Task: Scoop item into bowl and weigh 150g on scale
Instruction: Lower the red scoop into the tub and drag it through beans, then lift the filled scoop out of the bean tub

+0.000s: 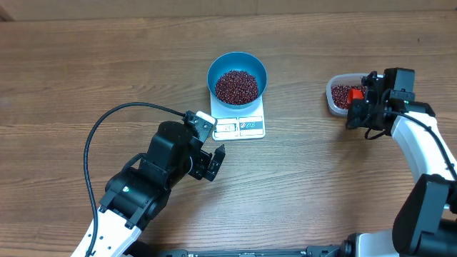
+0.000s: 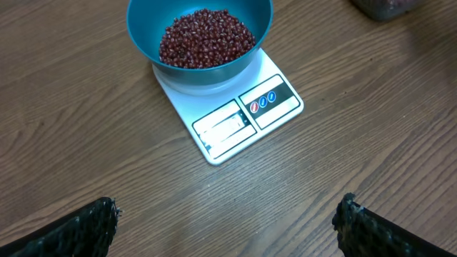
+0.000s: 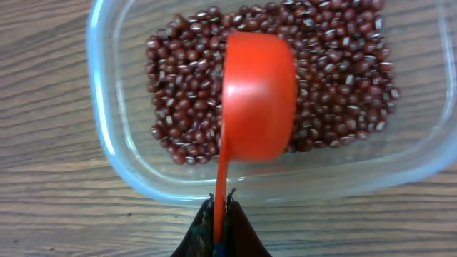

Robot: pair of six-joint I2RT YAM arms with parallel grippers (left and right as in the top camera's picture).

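Observation:
The blue bowl [image 1: 237, 77] stands on the white scale [image 1: 240, 126] and holds a mound of dark red beans [image 1: 236, 86]. My left gripper [image 1: 212, 162] hangs open just below the scale, nothing between its fingers; its wrist view shows the bowl [image 2: 200, 37] and the scale [image 2: 235, 118] ahead. At the far right my right gripper [image 1: 362, 106] is shut on the handle of a red scoop [image 3: 258, 96], which is held over the beans [image 3: 335, 78] in the clear tub [image 3: 121, 153]. The scoop's underside faces the camera, so its contents are hidden.
The clear plastic tub [image 1: 338, 94] of beans sits at the right of the wooden table. A black cable [image 1: 107, 125] loops out from the left arm across the table's left part.

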